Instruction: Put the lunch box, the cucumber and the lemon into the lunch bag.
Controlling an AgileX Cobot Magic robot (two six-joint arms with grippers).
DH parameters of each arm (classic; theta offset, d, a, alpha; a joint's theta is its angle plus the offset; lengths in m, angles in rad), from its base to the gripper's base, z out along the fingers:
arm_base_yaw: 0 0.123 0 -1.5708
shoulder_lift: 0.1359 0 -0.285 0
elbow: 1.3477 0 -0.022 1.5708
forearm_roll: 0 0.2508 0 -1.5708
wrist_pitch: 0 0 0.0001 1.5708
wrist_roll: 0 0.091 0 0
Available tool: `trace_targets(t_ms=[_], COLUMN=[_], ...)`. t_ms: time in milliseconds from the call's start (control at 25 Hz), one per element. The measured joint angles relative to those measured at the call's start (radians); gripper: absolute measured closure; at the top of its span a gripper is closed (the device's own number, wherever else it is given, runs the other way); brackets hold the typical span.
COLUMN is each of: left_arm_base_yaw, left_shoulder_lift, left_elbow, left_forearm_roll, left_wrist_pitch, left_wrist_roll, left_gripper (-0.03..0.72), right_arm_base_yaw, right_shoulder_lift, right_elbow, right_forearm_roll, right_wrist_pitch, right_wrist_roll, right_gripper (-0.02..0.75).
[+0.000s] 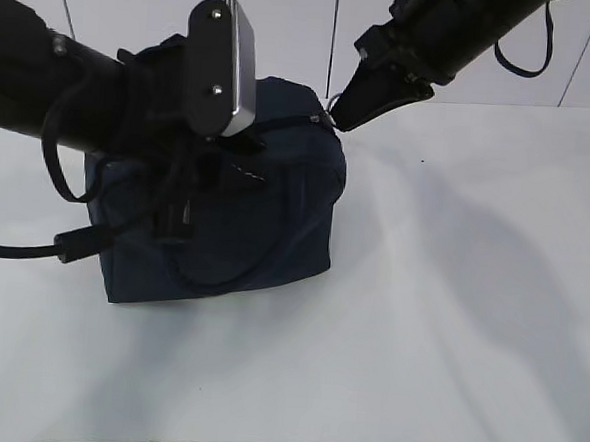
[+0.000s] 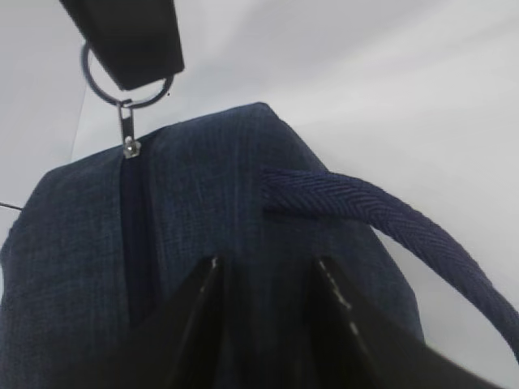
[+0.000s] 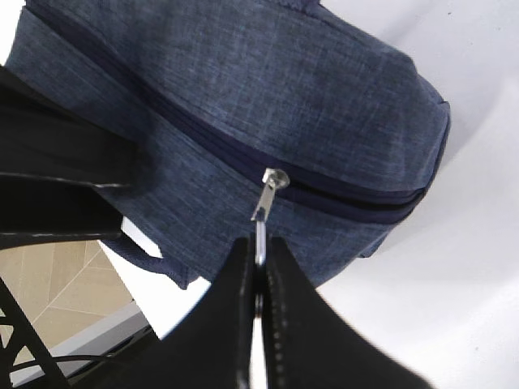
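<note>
Meanwhile the right gripper (image 3: 258,267) pinches the ring pull (image 2: 122,85) of the zipped lunch bag (image 1: 275,220) on the white table (image 1: 470,312), while the left gripper (image 2: 263,279), jaws apart, presses its top.

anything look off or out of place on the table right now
Nothing looks spilled or damaged. The one oddity: the lunch bag is zipped shut, with the right gripper pinching its ring pull, and no lunch box, cucumber or lemon shows in any view. The left gripper sits at the bag's top.
</note>
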Motion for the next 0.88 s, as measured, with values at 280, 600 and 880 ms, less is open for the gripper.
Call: trace_targets(t_ms=[280, 600, 880], left_arm_base_yaw=[0.000, -0.002, -0.002], left_shoulder_lift=[0.011, 0.015, 0.015], left_elbow=[0.000, 0.000, 0.000], left_forearm_roll=[0.002, 0.009, 0.078], left_wrist_pitch=[-0.052, -0.073, -0.073], left_wrist_roll=[0.000, 0.000, 0.000], left_gripper=[0.517, 0.694, 0.694], right_arm_base_yaw=[0.000, 0.000, 0.000], right_shoulder_lift=[0.000, 0.000, 0.000], right_elbow=[0.000, 0.000, 0.000], right_forearm_roll=[0.005, 0.005, 0.005], right_wrist_pitch=[0.000, 0.000, 0.000], right_wrist_roll=[0.002, 0.026, 0.206], right_gripper=[0.733, 0.733, 0.733])
